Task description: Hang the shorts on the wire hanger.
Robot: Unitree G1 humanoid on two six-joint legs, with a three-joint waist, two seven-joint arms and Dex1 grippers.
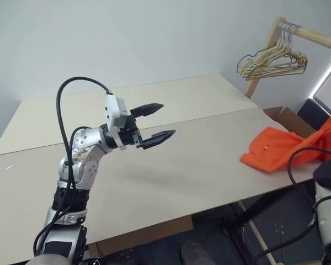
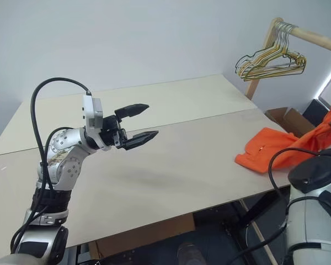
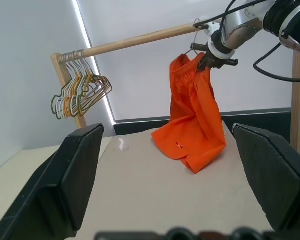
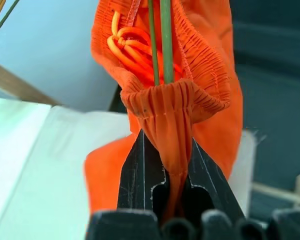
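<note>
Bright orange fabric shorts (image 4: 190,75) pinched at gathered waistband in right end effector (image 4: 167,165), thin grey-green wire hanger (image 4: 165,40) threaded through waistband, lower part trailing onto pale bench (image 1: 182,165). Wooden rail (image 3: 140,42) with bunched wire hangers (image 3: 80,90) beyond. Left end effector (image 1: 157,124) spread wide, empty, well apart above bench.

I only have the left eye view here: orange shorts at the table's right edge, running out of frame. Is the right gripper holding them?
Observer: Yes. In the right wrist view the right gripper has its fingers shut on the shorts at the gathered waistband.
Operator: And the wire hanger?
Observer: Its thin green wire runs down inside the waistband, just above the fingers.
Operator: How high is it all?
Observer: The left wrist view shows the waistband up at the wooden rail, while the shorts' lower end lies on the table.
</note>
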